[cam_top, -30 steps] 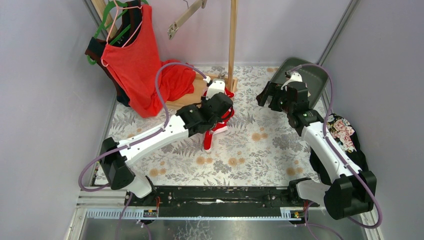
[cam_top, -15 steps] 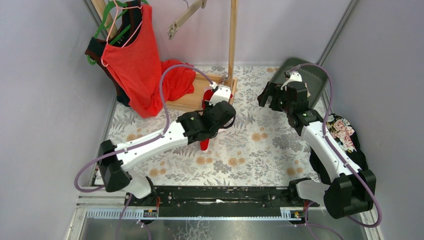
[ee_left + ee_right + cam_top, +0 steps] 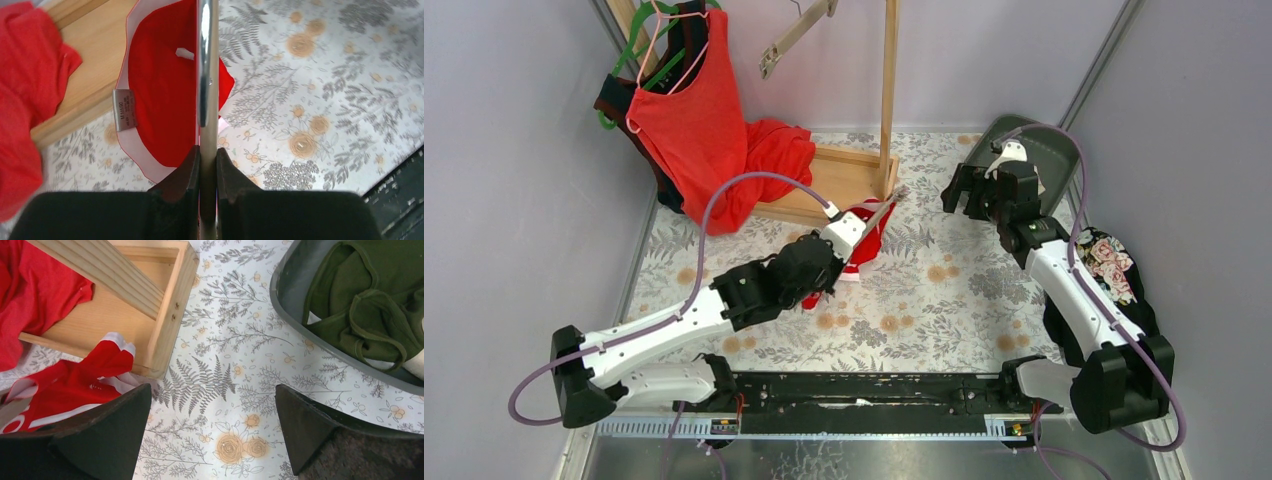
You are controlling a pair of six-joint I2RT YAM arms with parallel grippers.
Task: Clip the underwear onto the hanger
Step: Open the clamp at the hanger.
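The red briefs (image 3: 160,100) are seen mid-table behind the hanger (image 3: 204,60), at one to two o'clock of the left gripper (image 3: 207,165), which is pinched on its bar. The bar could be twisted loose in so narrow a hold. Whether any clip bites the cloth cannot be made out. The right gripper (image 3: 212,405) is spread, empty.

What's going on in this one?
The left hand is shut on the hanger, held edge-on over the red briefs; whether they're clipped yet isn't clear. The right hand hangs open and empty near the grey bin, where the olive green briefs lie.
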